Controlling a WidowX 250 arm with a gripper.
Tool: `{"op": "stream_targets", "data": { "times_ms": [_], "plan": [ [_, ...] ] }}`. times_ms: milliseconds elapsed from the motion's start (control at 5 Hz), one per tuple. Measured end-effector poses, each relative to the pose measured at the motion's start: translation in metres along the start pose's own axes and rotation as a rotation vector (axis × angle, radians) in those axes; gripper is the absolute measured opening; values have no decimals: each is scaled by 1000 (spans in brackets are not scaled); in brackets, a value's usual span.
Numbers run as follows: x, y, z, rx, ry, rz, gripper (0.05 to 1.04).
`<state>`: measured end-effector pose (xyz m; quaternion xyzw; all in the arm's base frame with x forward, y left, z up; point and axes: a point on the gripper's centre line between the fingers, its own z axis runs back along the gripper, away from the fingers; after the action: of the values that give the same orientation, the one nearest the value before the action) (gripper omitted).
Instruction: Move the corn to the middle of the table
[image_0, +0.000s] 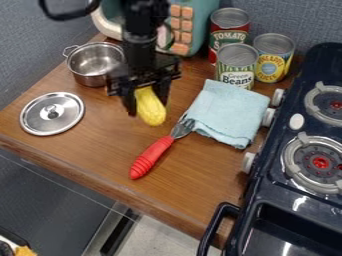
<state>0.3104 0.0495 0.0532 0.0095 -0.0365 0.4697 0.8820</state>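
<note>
The black gripper hangs over the back middle of the wooden table, shut on the yellow corn. One finger stands on each side of the corn, whose upper end is hidden between them. Its rounded lower end points down toward the front of the table. Whether the corn touches the wood I cannot tell.
A metal pot and its lid are at the left. To the right lie a red-handled fork and a light blue cloth. Behind are a green beans can, other cans and a toy microwave; a stove borders the right.
</note>
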Motion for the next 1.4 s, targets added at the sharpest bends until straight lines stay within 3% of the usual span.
{"op": "stream_targets", "data": {
  "times_ms": [200, 400, 600, 1000, 1200, 1400],
  "plan": [
    [4, 5, -2, 17, -35, 260, 659],
    [-5, 5, -4, 53, -120, 498, 659],
    [-7, 10, -3, 28, -131, 745, 659],
    [2, 16, -4, 17, -70, 773, 659],
    [9, 23, -12, 37, -25, 760, 659],
    [12, 28, -23, 82, -38, 703, 659]
  ]
}}
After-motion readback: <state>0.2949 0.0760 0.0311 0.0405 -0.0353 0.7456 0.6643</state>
